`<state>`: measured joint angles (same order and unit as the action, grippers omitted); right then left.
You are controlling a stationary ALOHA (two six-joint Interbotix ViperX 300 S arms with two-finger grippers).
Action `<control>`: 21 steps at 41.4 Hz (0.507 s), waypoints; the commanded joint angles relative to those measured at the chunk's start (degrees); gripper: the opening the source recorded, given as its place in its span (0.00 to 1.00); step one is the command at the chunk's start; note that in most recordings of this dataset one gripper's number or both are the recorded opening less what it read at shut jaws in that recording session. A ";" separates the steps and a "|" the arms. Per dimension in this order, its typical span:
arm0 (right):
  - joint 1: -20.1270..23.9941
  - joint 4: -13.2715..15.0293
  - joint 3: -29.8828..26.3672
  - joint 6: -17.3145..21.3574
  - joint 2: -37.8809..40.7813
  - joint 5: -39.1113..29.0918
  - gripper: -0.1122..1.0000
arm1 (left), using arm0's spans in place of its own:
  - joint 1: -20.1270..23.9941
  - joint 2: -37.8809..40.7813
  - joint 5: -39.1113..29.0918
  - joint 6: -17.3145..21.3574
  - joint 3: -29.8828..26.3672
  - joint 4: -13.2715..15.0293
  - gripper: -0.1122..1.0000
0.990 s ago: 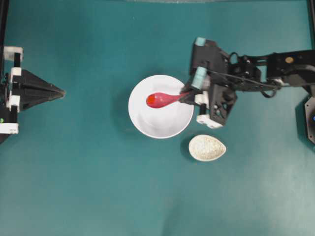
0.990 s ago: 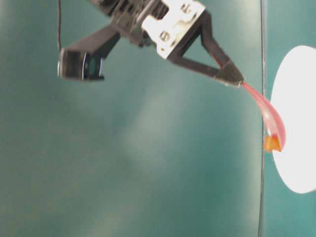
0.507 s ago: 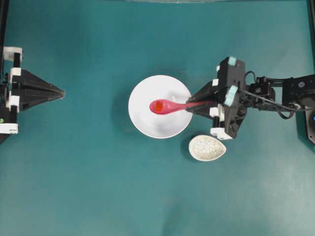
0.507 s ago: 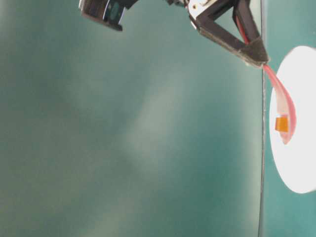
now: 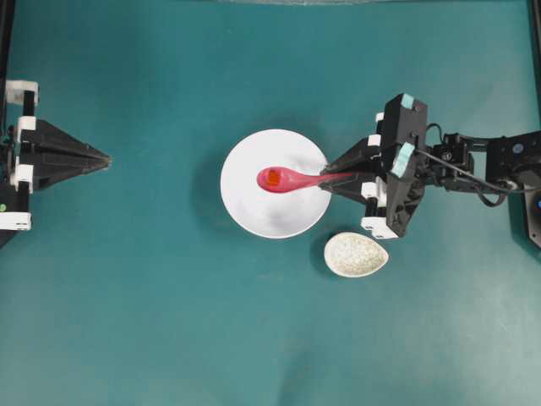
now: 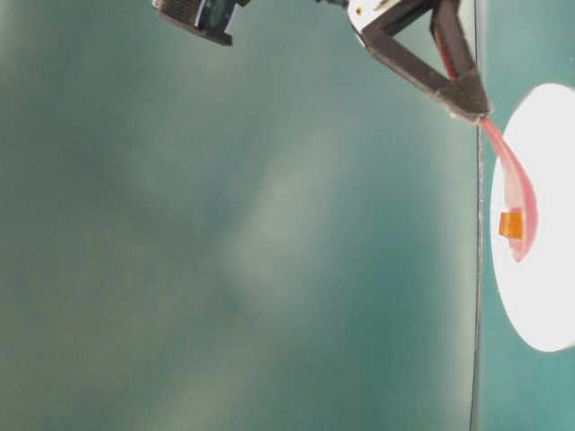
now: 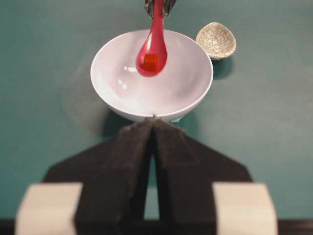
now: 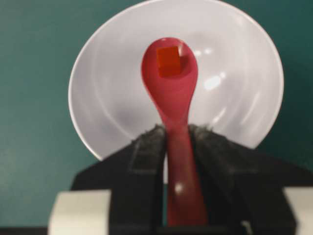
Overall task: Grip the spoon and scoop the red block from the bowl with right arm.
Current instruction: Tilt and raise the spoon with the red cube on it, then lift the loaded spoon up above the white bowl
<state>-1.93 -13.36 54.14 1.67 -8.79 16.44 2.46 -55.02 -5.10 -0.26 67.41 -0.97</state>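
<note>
Right gripper [image 5: 325,179]: jaws pinched on the handle of the spoon [image 5: 292,178], one pad on each side, as the right wrist view confirms [image 8: 178,171]. The handle runs straight out from the fingertips toward the middle of the bowl [image 5: 245,211].

Spoon: scoop sits over the bowl's interior, held level. In the left wrist view the scoop [image 7: 152,54] hangs above the bowl's far half, clear of the white surface.

Block [image 5: 273,178]: lying in the spoon's scoop, near its outer end. Seen orange-red in the right wrist view [image 8: 168,61] and in the table-level view [image 6: 510,224].

Bowl: on the worktop [image 5: 169,321] near its centre, upright. Rim lies just beside the right gripper's fingertips.

Dish [image 5: 356,255]: small, speckled, beige, on the worktop just beside the bowl, apart from it, below the right gripper in the overhead view.

Left gripper [image 5: 106,157]: at the worktop's left edge, well apart from the bowl, jaws pressed together, holding nothing [image 7: 153,122].
</note>
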 commanded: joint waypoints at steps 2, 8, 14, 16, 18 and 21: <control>0.09 -0.18 -0.97 0.09 -0.53 0.62 0.32 | 0.00 0.18 0.53 -0.09 -1.32 -0.09 0.11; 0.09 -0.18 -1.14 0.26 -1.85 0.26 0.32 | -0.09 0.18 0.53 -0.09 -1.32 -0.09 0.11; 0.09 -0.09 -1.76 0.09 -4.66 0.00 0.32 | -0.09 0.18 0.44 0.00 -1.32 -0.09 0.11; 0.09 -0.09 -2.20 -0.09 -5.71 -0.62 0.32 | -0.09 0.18 0.35 -0.09 -1.32 -0.09 0.11; 0.09 -0.09 -2.55 -0.18 -6.77 -1.67 0.32 | -0.09 0.18 0.35 -0.09 -1.32 -0.09 0.11; 0.09 0.00 -3.16 -0.35 -7.91 -3.87 0.32 | -0.09 0.18 0.26 -0.09 -1.32 -0.09 0.11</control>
<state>-1.93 -13.36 52.82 1.58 -14.50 14.06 2.46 -55.02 -5.10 -0.26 67.41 -0.97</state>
